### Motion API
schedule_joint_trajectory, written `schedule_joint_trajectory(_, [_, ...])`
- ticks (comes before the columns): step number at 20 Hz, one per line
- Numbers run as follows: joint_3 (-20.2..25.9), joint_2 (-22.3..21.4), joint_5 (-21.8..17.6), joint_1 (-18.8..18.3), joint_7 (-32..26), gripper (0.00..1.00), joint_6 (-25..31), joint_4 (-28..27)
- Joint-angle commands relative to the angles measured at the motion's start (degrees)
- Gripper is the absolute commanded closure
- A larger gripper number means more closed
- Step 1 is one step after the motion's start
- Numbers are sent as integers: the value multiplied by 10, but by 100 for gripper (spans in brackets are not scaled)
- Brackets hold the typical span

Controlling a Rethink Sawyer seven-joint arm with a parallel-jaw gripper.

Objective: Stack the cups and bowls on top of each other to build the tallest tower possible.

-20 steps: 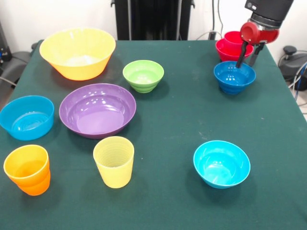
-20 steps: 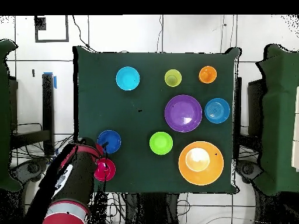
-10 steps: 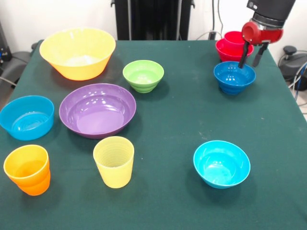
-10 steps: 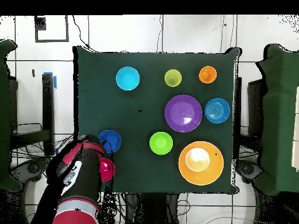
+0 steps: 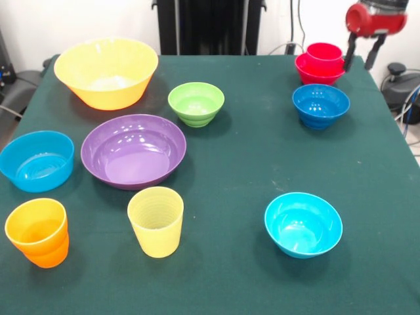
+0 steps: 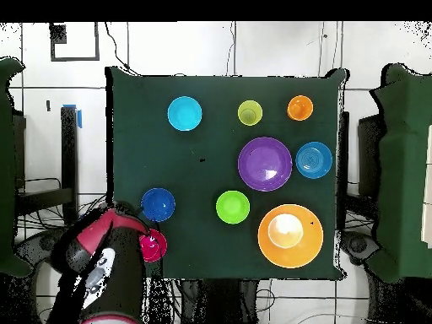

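Arm (image 5: 374,16) was cut off by the front view's top edge; from overhead it hid part of the red bowl (image 6: 154,246).

red tower (image 5: 320,62), dark blue bowl (image 5: 320,105) beside

The arm (image 6: 105,270) is a thick rounded tube, red with black sections and pale grey patches along its side. Its wrist ends in a glossy red housing carrying the gripper (image 5: 366,54), two slim black fingers (image 5: 350,52).
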Motion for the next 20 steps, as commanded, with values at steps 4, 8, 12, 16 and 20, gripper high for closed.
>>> schedule_joint_trajectory(4, [57,-93,73,68,60,0,125,58])
schedule_joint_trajectory(8, [62,-87,88,56,40,0,137,26])
schedule_joint_trajectory(12, [59,-59,84,38,22,0,140,-20])
schedule_joint_trajectory(16, [80,-5,69,1,-26,0,140,-75])
schedule_joint_trajectory(20, [93,26,48,-26,-54,0,139,-120])
